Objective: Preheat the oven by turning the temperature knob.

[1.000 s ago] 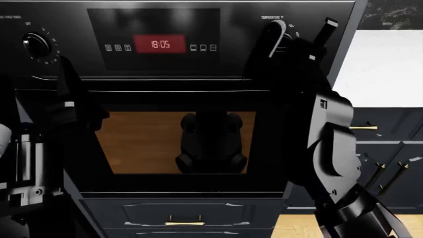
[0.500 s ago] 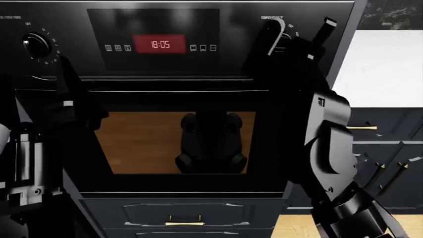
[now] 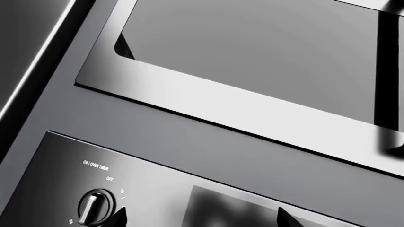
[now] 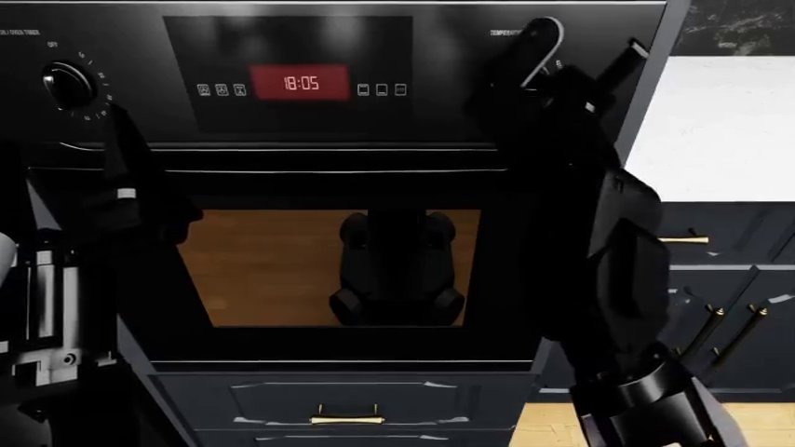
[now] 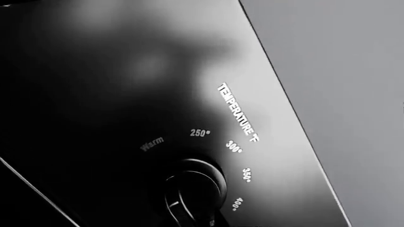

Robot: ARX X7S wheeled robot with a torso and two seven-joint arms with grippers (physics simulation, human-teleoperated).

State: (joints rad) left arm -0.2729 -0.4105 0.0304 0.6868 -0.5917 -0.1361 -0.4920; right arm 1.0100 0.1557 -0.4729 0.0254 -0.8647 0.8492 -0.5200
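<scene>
1. Watching your left gripper [image 3: 200,218], you are seeing its jaws spread and holding nothing, hovering near the ribbed round timer knob [image 4: 69,84]. Any drift is risking a bump that sets the wrong dial.
2. The oven [image 4: 410,130] is standing just left of the white countertop's [image 4: 727,130] left edge. It is showing glossy black glass, a red clock [image 4: 300,83] and a long smooth bar handle [image 4: 311,149].
3. Your right gripper [image 4: 578,56] is reaching up with its jaws spread at the panel's right end. The temperature knob [image 5: 192,189] is sitting at the margin of the right wrist view, so I cannot tell whether the fingers are touching it.
4. That knob is looking small, round and slick. Closing off-centre is risking a slip, and over-twisting is risking overshooting the printed marks.
5. The arm's elbow is hanging near the countertop's left edge, so a wide wrist roll is risking a knock there.
</scene>
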